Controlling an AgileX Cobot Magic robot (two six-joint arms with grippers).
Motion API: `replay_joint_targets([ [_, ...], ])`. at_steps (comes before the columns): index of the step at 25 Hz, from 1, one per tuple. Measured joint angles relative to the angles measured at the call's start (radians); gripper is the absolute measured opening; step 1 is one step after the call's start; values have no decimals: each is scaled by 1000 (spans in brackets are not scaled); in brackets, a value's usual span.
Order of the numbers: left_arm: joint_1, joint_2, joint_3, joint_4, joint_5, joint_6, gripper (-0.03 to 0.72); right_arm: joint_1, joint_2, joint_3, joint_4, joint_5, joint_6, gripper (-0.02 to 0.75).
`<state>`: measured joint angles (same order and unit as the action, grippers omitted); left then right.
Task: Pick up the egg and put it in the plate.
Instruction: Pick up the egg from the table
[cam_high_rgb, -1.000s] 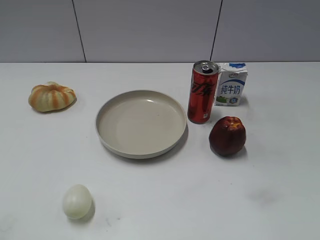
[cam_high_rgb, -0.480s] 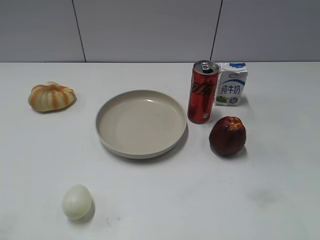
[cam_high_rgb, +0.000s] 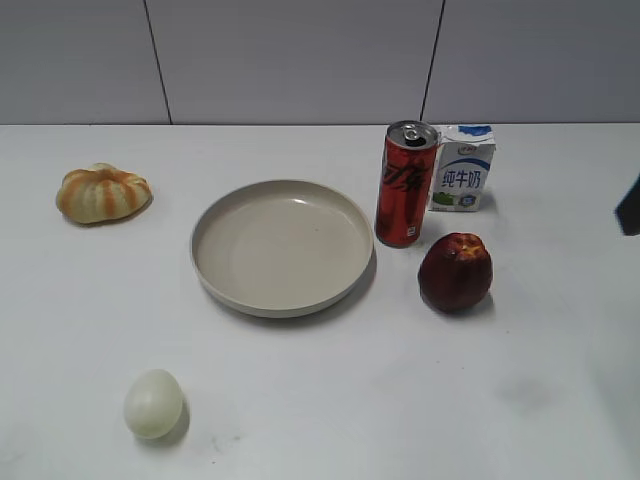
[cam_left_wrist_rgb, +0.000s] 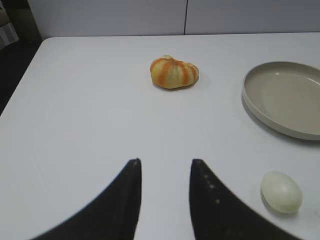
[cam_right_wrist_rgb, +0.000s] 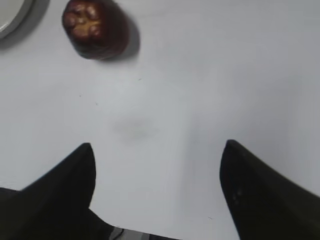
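Note:
The pale cream-white egg (cam_high_rgb: 153, 403) lies on the white table near the front left; in the left wrist view the egg (cam_left_wrist_rgb: 281, 192) sits to the right of my jaws. The wide beige plate (cam_high_rgb: 283, 297) stands empty at the table's middle; its rim also shows in the left wrist view (cam_left_wrist_rgb: 260, 112). My left gripper (cam_left_wrist_rgb: 164, 162) is open and empty, left of the egg and apart from it. My right gripper (cam_right_wrist_rgb: 157, 148) is open wide and empty over bare table, nearer than the apple. A dark part of the right arm (cam_high_rgb: 629, 205) shows at the exterior view's right edge.
An orange-striped pumpkin-shaped thing (cam_high_rgb: 103, 193) lies at the back left. A red can (cam_high_rgb: 405, 184) and a milk carton (cam_high_rgb: 462, 167) stand right of the plate. A dark red apple (cam_high_rgb: 455, 271) lies in front of them, also in the right wrist view (cam_right_wrist_rgb: 95, 28).
A dark part of the right arm has come into the exterior view at the right edge. The objects have not moved.

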<state>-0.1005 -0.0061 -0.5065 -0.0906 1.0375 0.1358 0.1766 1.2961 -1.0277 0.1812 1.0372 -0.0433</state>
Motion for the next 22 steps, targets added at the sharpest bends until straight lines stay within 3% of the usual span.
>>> replay_joint_targets([
  [6, 0, 0, 0, 0, 0, 0, 240, 300, 211, -106, -82, -4, 158, 584],
  [13, 0, 0, 0, 0, 0, 0, 240, 601, 468, -329, -97, -10, 277, 573],
  [18, 0, 0, 0, 0, 0, 0, 240, 758, 653, -532, -93, -9, 332, 573],
  [22, 0, 0, 0, 0, 0, 0, 240, 836, 798, -709, -89, 15, 401, 573],
])
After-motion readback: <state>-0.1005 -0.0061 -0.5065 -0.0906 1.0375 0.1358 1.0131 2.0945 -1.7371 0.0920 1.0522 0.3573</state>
